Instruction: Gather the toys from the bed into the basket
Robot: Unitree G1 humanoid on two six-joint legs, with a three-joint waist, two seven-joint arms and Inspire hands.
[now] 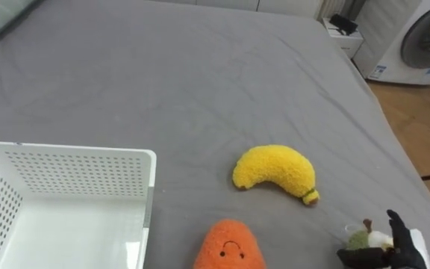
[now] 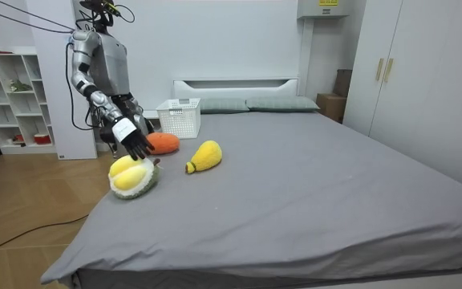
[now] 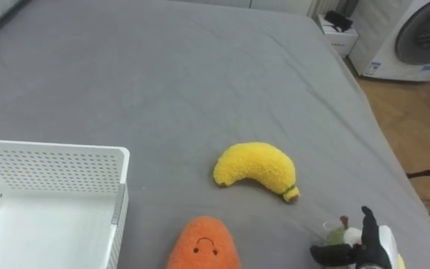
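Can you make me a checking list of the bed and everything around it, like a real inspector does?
surface: grey bed, sheet lying flat.
job's things: yellow banana plush in the middle; orange plush with a smiley face, nearer the robot; green-and-yellow plush by the bed's edge; white basket on the bed, no toy seen in it.
clutter: nothing seen.
hands: right hand on the green-and-yellow plush.
cables: nothing seen on the bed.
surroundings: washing machine, wooden floor, white shelf, wardrobe, pillows at the head of the bed.
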